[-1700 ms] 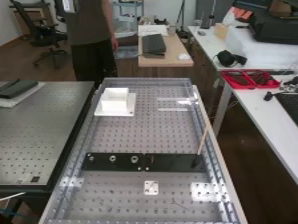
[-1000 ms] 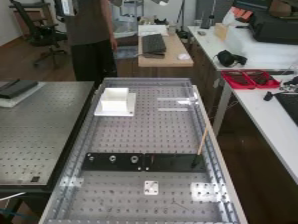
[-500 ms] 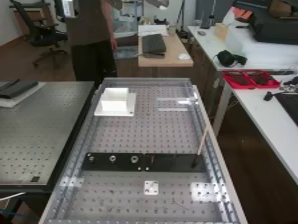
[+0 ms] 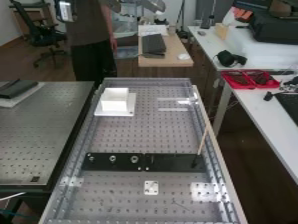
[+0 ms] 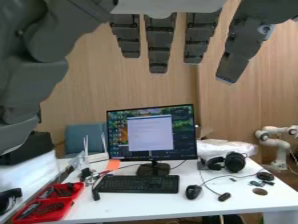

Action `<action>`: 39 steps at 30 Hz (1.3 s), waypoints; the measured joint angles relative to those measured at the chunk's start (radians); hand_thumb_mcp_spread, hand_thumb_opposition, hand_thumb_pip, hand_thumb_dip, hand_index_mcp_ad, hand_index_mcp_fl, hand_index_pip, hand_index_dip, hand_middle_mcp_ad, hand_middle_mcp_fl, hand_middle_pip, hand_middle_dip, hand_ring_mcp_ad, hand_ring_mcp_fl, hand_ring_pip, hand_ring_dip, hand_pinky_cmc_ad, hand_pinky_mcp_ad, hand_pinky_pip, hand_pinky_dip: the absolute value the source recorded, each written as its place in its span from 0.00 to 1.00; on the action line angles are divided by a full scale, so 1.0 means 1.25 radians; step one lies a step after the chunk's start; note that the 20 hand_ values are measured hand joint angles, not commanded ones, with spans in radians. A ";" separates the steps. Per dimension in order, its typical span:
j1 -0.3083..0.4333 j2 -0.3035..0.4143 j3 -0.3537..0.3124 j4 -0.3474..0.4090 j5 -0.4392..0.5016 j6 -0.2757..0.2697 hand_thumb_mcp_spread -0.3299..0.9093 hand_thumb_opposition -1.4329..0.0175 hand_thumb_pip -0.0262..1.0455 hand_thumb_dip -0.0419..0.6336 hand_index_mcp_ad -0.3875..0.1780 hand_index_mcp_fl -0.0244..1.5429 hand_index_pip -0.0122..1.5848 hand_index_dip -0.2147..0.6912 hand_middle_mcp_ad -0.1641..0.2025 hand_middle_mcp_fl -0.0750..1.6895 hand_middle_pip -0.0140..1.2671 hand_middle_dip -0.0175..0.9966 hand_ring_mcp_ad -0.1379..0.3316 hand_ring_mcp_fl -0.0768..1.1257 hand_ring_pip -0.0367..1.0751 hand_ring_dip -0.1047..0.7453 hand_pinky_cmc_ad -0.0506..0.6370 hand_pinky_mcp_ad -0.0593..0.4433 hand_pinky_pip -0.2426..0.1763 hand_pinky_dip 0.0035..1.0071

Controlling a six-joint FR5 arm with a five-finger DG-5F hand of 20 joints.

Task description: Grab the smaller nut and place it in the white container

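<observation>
Nut (image 4: 91,159) near left, white container (image 4: 114,105) beyond.
I see the smaller nut sitting leftmost on the black plate (image 4: 124,166); the container stands farther off, slightly right. In my wrist view, the hand (image 5: 159,42) hangs with its fingers straight and spread apart.

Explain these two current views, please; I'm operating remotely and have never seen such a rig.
The machine is one robot arm with a dark grey, finger-and-thumb hand. The wrist view comes from a camera on that arm: straight fingers hang into it, holding nothing, before a white desk with a monitor and keyboard.

The high view looks down along a perforated metal bench. Towards its far end stands the white container. Nearer, small metal parts, apparently the nuts, sit on a black strip.
</observation>
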 joint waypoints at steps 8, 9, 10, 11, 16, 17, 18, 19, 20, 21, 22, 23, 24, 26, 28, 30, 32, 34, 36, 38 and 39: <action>-0.002 0.012 -0.020 0.011 0.010 -0.002 0.51 0.52 0.31 0.13 0.63 0.04 0.06 0.32 0.62 0.10 0.11 0.19 0.62 0.07 0.12 0.22 0.64 0.74 0.40 0.42; -0.002 0.013 -0.022 0.012 0.013 -0.002 0.51 0.52 0.32 0.13 0.63 0.04 0.06 0.32 0.62 0.10 0.11 0.19 0.62 0.07 0.12 0.22 0.64 0.74 0.40 0.42; -0.002 0.013 -0.023 0.012 0.014 -0.001 0.51 0.52 0.32 0.13 0.63 0.04 0.06 0.32 0.62 0.10 0.11 0.19 0.62 0.07 0.12 0.22 0.64 0.74 0.40 0.42; -0.002 0.014 -0.025 0.011 0.016 -0.001 0.51 0.52 0.32 0.13 0.63 0.04 0.06 0.32 0.62 0.10 0.11 0.19 0.62 0.07 0.12 0.22 0.64 0.74 0.40 0.42; -0.002 0.025 -0.043 0.011 0.031 -0.005 0.51 0.52 0.32 0.13 0.63 0.04 0.06 0.32 0.63 0.10 0.11 0.19 0.62 0.07 0.12 0.22 0.64 0.74 0.40 0.42; -0.002 0.030 -0.050 0.011 0.035 -0.006 0.51 0.52 0.32 0.13 0.63 0.04 0.06 0.32 0.63 0.10 0.11 0.19 0.62 0.07 0.12 0.22 0.64 0.74 0.40 0.42; -0.003 0.035 -0.059 0.011 0.041 -0.007 0.51 0.52 0.32 0.14 0.63 0.04 0.06 0.32 0.62 0.10 0.11 0.19 0.62 0.07 0.12 0.22 0.64 0.74 0.40 0.42; -0.004 0.037 -0.063 0.011 0.043 -0.007 0.51 0.52 0.32 0.14 0.63 0.04 0.06 0.32 0.63 0.10 0.11 0.19 0.62 0.07 0.12 0.22 0.64 0.74 0.40 0.42; -0.005 0.043 -0.075 0.012 0.049 -0.006 0.51 0.52 0.32 0.13 0.63 0.04 0.06 0.32 0.63 0.10 0.11 0.19 0.62 0.07 0.12 0.22 0.64 0.74 0.40 0.42; -0.007 0.050 -0.089 0.015 0.056 -0.005 0.51 0.52 0.33 0.13 0.63 0.04 0.06 0.32 0.63 0.11 0.11 0.19 0.63 0.07 0.12 0.22 0.64 0.74 0.40 0.42; -0.008 0.055 -0.099 0.018 0.061 -0.005 0.51 0.52 0.34 0.14 0.63 0.04 0.06 0.32 0.63 0.11 0.11 0.19 0.63 0.07 0.12 0.22 0.65 0.74 0.40 0.42; -0.009 0.062 -0.115 0.023 0.070 -0.005 0.50 0.52 0.36 0.14 0.63 0.04 0.06 0.32 0.63 0.11 0.11 0.19 0.63 0.07 0.12 0.22 0.65 0.74 0.40 0.42; -0.010 0.067 -0.126 0.028 0.075 -0.006 0.50 0.52 0.37 0.13 0.63 0.04 0.06 0.32 0.63 0.11 0.11 0.19 0.63 0.07 0.12 0.22 0.65 0.74 0.40 0.43; -0.011 0.076 -0.152 0.040 0.087 -0.010 0.52 0.52 0.37 0.16 0.63 0.04 0.06 0.32 0.64 0.12 0.11 0.19 0.63 0.07 0.12 0.22 0.64 0.74 0.40 0.42; -0.012 0.083 -0.180 0.054 0.098 -0.016 0.51 0.51 0.40 0.16 0.62 0.04 0.06 0.31 0.64 0.12 0.11 0.19 0.62 0.08 0.12 0.22 0.65 0.74 0.40 0.42; -0.016 0.090 -0.212 0.073 0.108 -0.021 0.54 0.50 0.43 0.18 0.60 0.05 0.06 0.31 0.63 0.12 0.11 0.19 0.62 0.08 0.12 0.22 0.65 0.74 0.40 0.42; -0.021 0.094 -0.234 0.087 0.112 -0.023 0.54 0.50 0.46 0.20 0.59 0.05 0.06 0.31 0.63 0.12 0.11 0.19 0.62 0.07 0.12 0.22 0.64 0.74 0.40 0.43; -0.030 0.098 -0.256 0.100 0.114 -0.023 0.55 0.48 0.47 0.23 0.56 0.06 0.07 0.31 0.63 0.12 0.11 0.19 0.63 0.07 0.12 0.22 0.64 0.74 0.40 0.42; -0.044 0.102 -0.282 0.117 0.111 -0.023 0.56 0.49 0.47 0.25 0.54 0.06 0.07 0.30 0.63 0.14 0.11 0.19 0.63 0.07 0.12 0.22 0.64 0.74 0.40 0.42; -0.055 0.106 -0.301 0.131 0.106 -0.023 0.56 0.49 0.47 0.25 0.53 0.07 0.08 0.30 0.64 0.14 0.11 0.19 0.63 0.07 0.12 0.22 0.64 0.74 0.40 0.41; -0.063 0.108 -0.314 0.140 0.100 -0.025 0.57 0.48 0.47 0.25 0.52 0.08 0.09 0.30 0.63 0.14 0.11 0.19 0.63 0.07 0.12 0.22 0.64 0.74 0.40 0.40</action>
